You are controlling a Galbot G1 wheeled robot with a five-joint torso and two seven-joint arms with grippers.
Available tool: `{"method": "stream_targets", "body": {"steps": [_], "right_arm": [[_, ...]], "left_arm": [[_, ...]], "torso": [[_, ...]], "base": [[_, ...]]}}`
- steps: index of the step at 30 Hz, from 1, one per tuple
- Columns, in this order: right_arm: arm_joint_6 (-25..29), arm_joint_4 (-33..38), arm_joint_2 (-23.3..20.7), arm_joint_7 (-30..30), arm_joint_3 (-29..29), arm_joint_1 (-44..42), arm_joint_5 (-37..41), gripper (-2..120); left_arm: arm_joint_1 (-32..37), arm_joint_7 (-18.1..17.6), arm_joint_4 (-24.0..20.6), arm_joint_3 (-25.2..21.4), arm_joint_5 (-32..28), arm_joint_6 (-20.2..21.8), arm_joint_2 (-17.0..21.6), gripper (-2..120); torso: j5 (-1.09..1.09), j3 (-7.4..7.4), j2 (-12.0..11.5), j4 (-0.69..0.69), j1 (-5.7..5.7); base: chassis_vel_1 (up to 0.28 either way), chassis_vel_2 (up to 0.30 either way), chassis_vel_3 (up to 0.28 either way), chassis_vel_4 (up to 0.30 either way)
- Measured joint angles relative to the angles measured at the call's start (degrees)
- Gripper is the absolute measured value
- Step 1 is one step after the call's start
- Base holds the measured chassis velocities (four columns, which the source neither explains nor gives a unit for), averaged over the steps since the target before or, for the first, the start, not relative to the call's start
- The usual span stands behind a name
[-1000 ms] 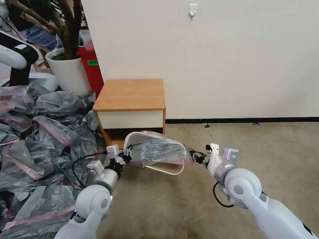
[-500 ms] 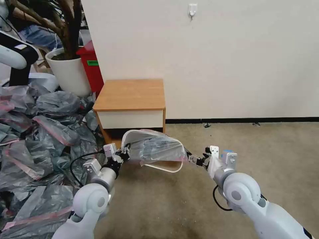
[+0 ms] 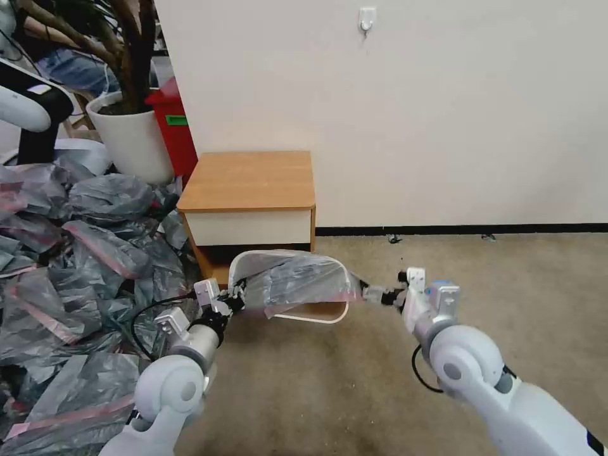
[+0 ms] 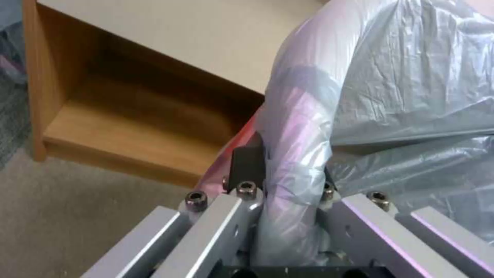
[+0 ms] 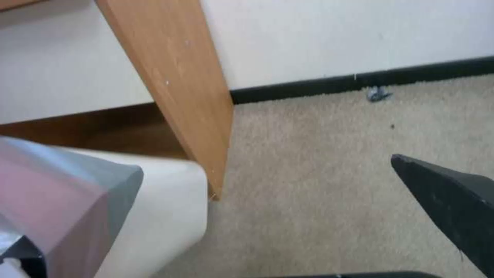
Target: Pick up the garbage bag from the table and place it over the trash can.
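The garbage bag (image 3: 297, 278) is stretched over the cream trash can (image 3: 316, 318), which is held above the carpet in front of the table (image 3: 250, 180). My left gripper (image 3: 235, 297) is at the can's left end. In the left wrist view it (image 4: 288, 162) is shut on a gathered fold of the bag (image 4: 401, 96) at its pink rim. My right gripper (image 3: 375, 294) is at the can's right end. In the right wrist view it (image 5: 206, 200) stands open, and the bag's pink band (image 5: 51, 200) lies over one finger beside the can's corner (image 5: 164, 208).
A big heap of grey-and-pink bags (image 3: 76, 266) covers the floor on the left. Behind it stand a white plant pot (image 3: 130, 142) and a red box (image 3: 171, 126). The wall runs close behind the table. Open carpet (image 3: 506, 285) lies to the right.
The bag and the left gripper have barely moved, and the right gripper has risen slightly. The right gripper is now wide open, with the bag's edge over one finger.
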Motion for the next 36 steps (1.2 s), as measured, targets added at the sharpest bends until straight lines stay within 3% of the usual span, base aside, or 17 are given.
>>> {"method": "stream_targets", "body": {"steps": [10, 23, 36], "right_arm": [[-0.7, 2.7, -1.2, -0.2, 4.0, 0.7, 8.6, 101], [-6.5, 3.8, -0.2, 5.1, 3.5, 3.5, 24.4, 100], [-7.0, 4.5, -0.1, 5.3, 5.1, 3.5, 27.2, 100]], "left_arm": [[0.1, -0.1, 0.6, 0.2, -0.1, 0.6, 0.1, 4], [1.6, 2.2, 0.6, 0.7, 2.7, 0.5, 0.0, 3], [2.3, 3.8, 0.6, 0.9, 4.1, 0.0, -0.4, 3]], "torso": [[0.00, 0.00, 0.0, 0.00, 0.00], [-0.01, 0.00, 0.0, 0.00, 0.00], [0.00, 0.00, 0.0, 0.00, 0.00]], "base": [[0.000, 0.000, 0.000, 0.000], [0.000, 0.000, 0.000, 0.000], [0.000, 0.000, 0.000, 0.000]]}}
